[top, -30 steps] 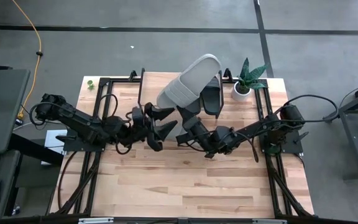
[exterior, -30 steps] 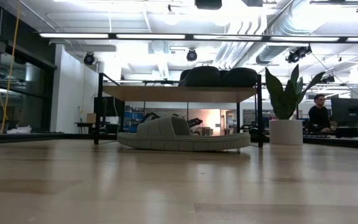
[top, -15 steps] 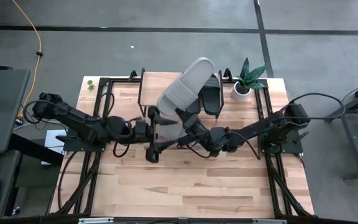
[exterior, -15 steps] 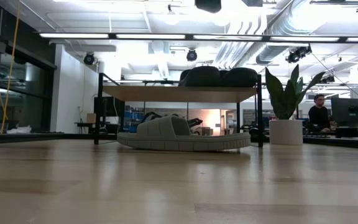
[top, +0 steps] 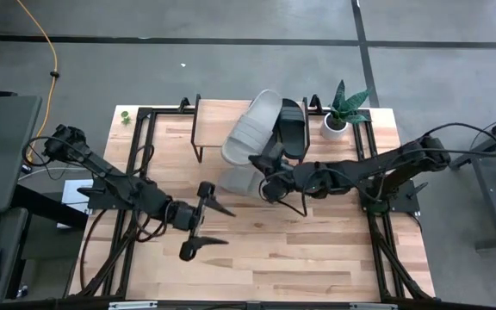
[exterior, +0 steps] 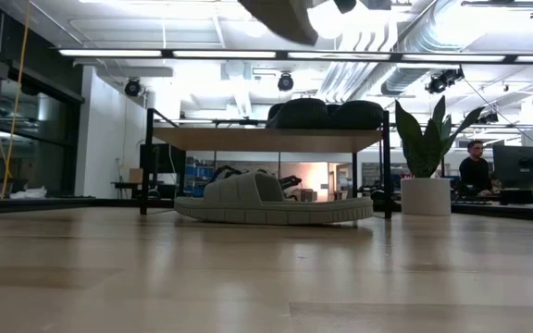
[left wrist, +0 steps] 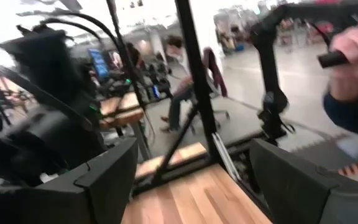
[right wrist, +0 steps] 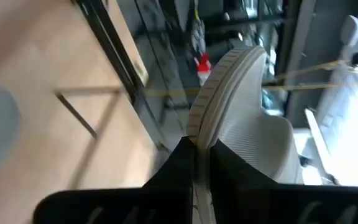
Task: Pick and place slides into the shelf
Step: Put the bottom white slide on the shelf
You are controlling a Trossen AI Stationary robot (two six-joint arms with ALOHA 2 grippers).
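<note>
**Right gripper holding a grey slide above the shelf, left gripper hanging open**

The wooden table (top: 317, 250) is carrying everything, and the shelf (top: 209, 112) is standing at its far edge on thin dark legs. In the low view, the shelf board (exterior: 248, 139) is sitting level with two black slides (exterior: 327, 113) resting side by side on top of it. From above, only one black slide (top: 293, 129) is showing clearly.

The right arm is reaching in from its side of the table towards the shelf. The right gripper (top: 268, 165) is pinching the edge of a light grey slide (top: 252, 127), which is hanging tilted in the air over the shelf and partly covering it from above. In the right wrist view the two dark fingers (right wrist: 182, 168) are pressing together on the ribbed sole edge of this grey slide (right wrist: 247, 118). Its underside is just showing at the top of the low view (exterior: 285, 14).

The second grey slide (exterior: 266, 205) is lying flat on the table, in front of the shelf; from above part of it (top: 235, 181) is peeking out just beside the right gripper.

The left gripper (top: 205, 228) is hovering over the middle of the table, well apart from the shelf, with its fingers (left wrist: 104, 180) spreading wide and holding nothing.

A potted plant (top: 341, 116) is standing just beside the shelf's right end.
</note>
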